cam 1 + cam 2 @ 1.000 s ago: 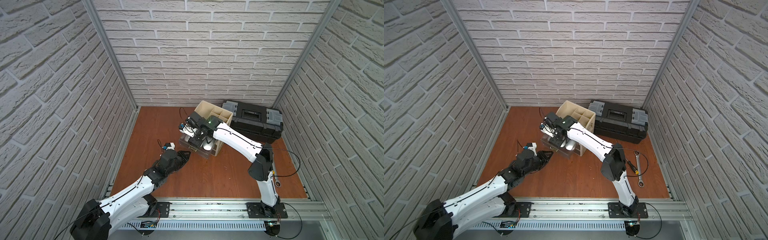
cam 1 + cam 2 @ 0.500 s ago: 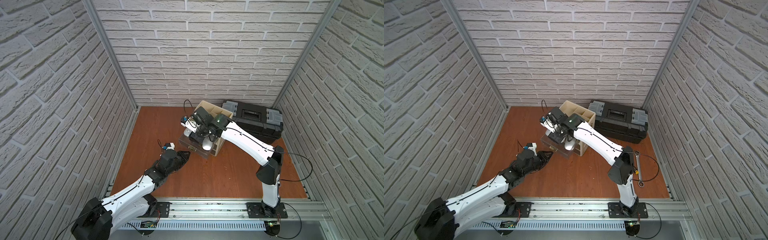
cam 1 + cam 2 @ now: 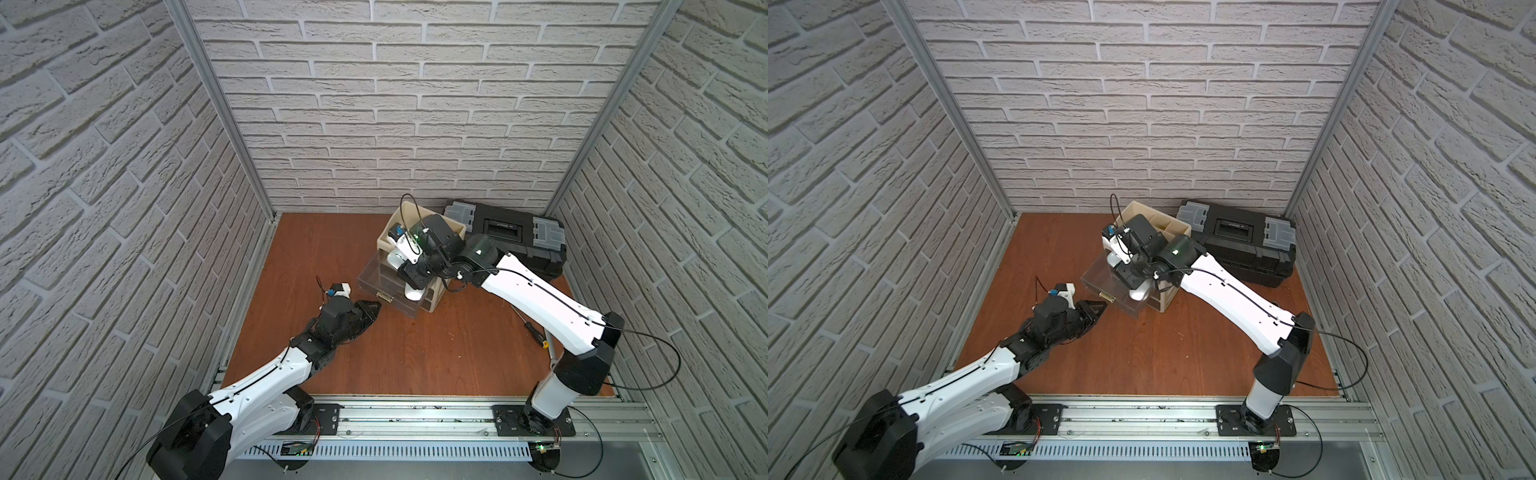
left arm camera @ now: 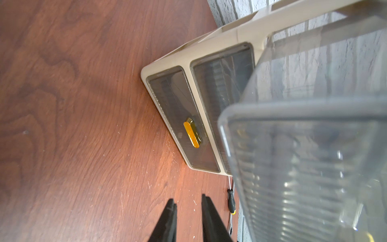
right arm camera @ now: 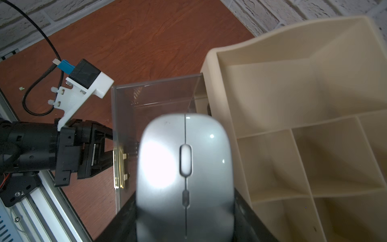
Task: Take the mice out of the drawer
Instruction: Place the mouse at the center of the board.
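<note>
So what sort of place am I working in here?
Most likely a lab robot test cell rather than a real room: brick-pattern panels close it in on three sides, a wooden board serves as the floor, and an aluminium mounting rail runs along its edge.

The left arm and the right arm wore smooth white shells on their long links, with black housings at every joint; the left claw ended in two black tapered fingers; just behind that claw sat a white printed bracket, fixed by small silver screws, carrying a black cube camera with a blue plug; a black cable looped from it; far back from the claws, black base plates showed bolt heads.
</note>
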